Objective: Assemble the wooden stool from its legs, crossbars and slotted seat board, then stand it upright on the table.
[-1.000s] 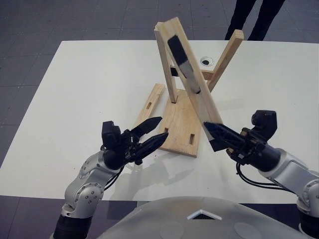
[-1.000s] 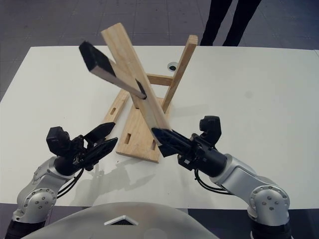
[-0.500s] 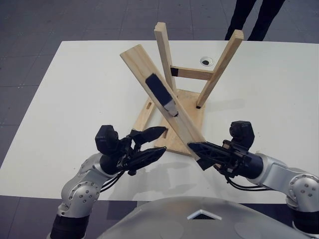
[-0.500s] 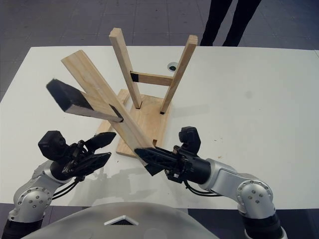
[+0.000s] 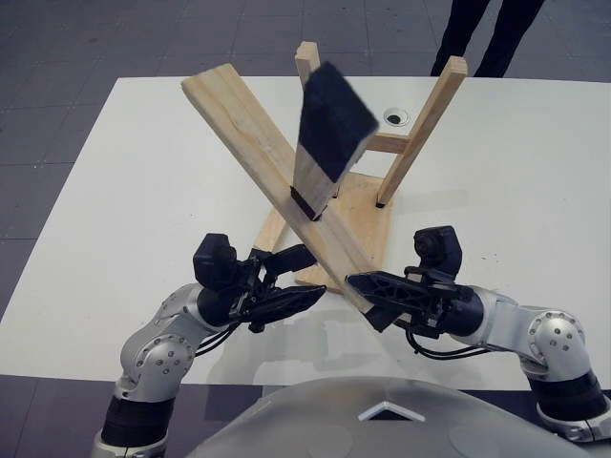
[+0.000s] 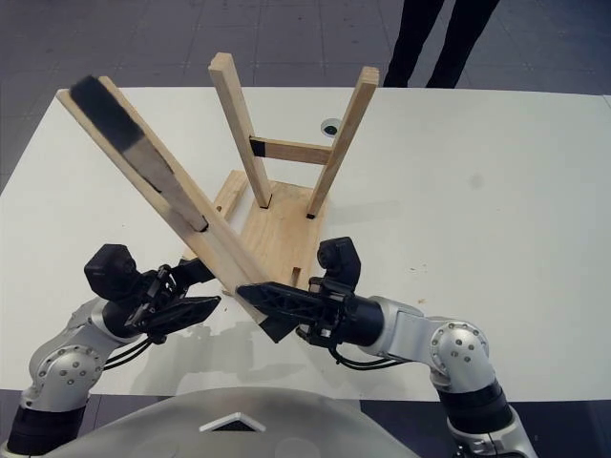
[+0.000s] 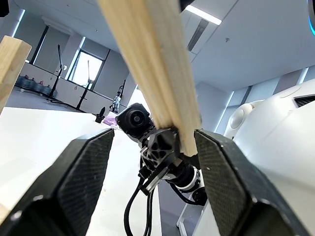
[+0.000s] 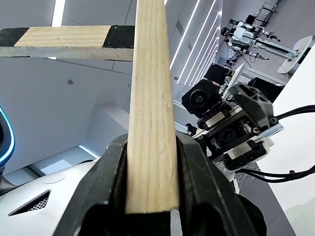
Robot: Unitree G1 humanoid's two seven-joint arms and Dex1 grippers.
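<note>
My right gripper is shut on the lower end of a wooden leg, also in the right wrist view. The leg slants up to the left, well above the table's front. A black-tipped crossbar fixed to the leg juts toward the camera. My left gripper is open, and the leg passes just beyond its fingertips, above the right gripper's hold. The slotted seat board lies flat behind. Two legs joined by a crossbar stand on it.
A loose slotted wooden piece lies flat against the seat board's left side. A round cable hole sits in the white table behind the standing legs. Both sides of the table are bare.
The right gripper has moved left toward the left gripper and swung the leg's top over to the left. The crossbar now points at the camera. The left gripper's fingertips are now just short of the leg.
</note>
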